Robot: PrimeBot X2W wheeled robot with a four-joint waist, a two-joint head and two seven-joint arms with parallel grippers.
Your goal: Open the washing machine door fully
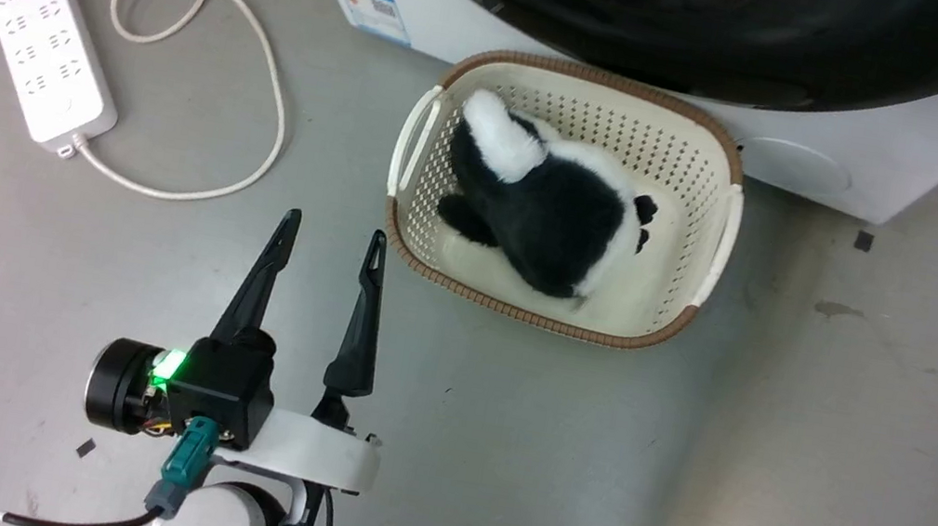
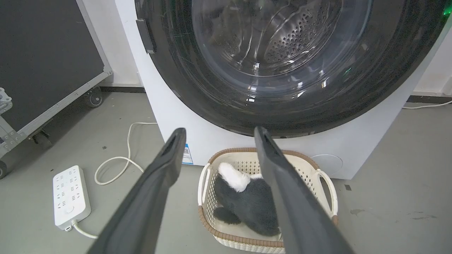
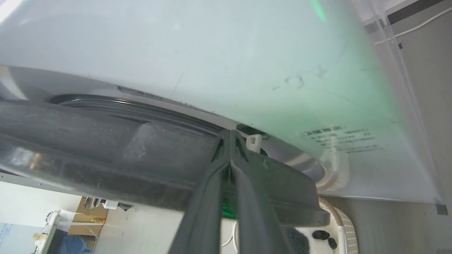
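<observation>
eyes on the washing machine door (image 2: 282, 46): a round glossy black disc, so no long axis, standing upright on the white washing machine (image 2: 176, 116) with its bulging glass facing out toward the left gripper (image 2: 219, 129). it stands slightly away from the front.

over in the right wrist view, the door's dark rim runs across the frame, with a thin seam between it and the white panel. the right gripper (image 3: 229, 133) has its two fingers pressed together, with the tips right at that seam beside a small white latch piece (image 3: 253, 143). the door is cracked open.

the left gripper hangs low with its fingers spread wide, holding nothing. a basket (image 1: 721, 246) with a black-and-white plush toy (image 1: 553, 210) sits just below the door. a power strip (image 1: 51, 51) lies well left, and there is bare floor (image 1: 679, 484) to the right.
</observation>
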